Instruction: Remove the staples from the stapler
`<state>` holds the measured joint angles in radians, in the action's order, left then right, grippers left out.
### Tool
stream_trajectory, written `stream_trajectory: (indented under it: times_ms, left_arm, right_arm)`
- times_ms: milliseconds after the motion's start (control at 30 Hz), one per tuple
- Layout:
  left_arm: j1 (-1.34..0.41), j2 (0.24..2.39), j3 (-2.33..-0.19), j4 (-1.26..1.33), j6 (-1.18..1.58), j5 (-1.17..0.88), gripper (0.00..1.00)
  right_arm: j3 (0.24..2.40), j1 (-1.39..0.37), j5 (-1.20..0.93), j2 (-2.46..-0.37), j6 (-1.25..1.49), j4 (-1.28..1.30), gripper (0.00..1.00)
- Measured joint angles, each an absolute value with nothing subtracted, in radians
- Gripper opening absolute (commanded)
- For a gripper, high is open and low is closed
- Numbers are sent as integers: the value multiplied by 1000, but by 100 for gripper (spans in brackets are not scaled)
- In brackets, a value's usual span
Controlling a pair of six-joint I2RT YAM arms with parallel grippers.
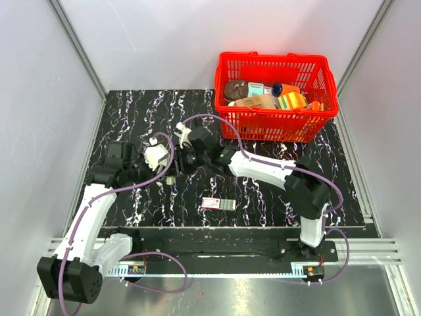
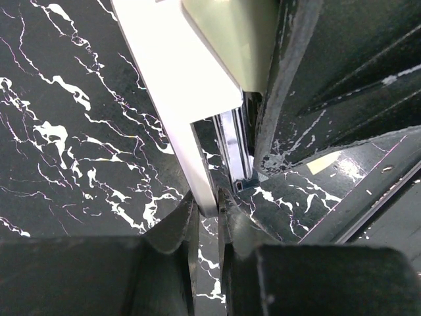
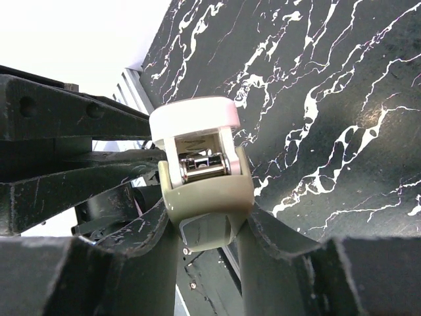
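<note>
Black marbled tabletop [image 1: 131,118] carries a red basket [image 1: 276,126] of groceries at the far right and a small box [image 1: 218,204] near the front. At left-centre both arms meet on the stapler [image 3: 200,191]. The right gripper [image 3: 205,227] clamps its olive body, and the left gripper [image 2: 207,204] pinches the tip of its white top arm.

**Robot Lab Test Cell**

This is a laboratory robot cell, not a home or a shop. Plain white panels [image 1: 151,39] set in aluminium framing [image 1: 76,46] wall in a black marbled desk [image 1: 131,112]. On the near side of the right claw [image 1: 187,160], two robot arms [image 1: 263,168] are bolted to a metal rail [image 1: 217,268], with purple cables [image 1: 212,116] looping loose. Beyond that claw, to its right, stands a red shopping basket [image 1: 276,125] of assorted groceries.
</note>
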<state>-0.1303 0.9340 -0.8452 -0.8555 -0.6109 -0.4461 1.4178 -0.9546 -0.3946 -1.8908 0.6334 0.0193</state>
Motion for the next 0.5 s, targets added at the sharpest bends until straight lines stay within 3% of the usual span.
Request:
stream_trajectory:
  times_ms: [500]
  left_arm:
    - [-133,896,-840,-781,-558,-327,0]
  right_arm:
    - [1419,-942,-428,-1904,664,-39,19]
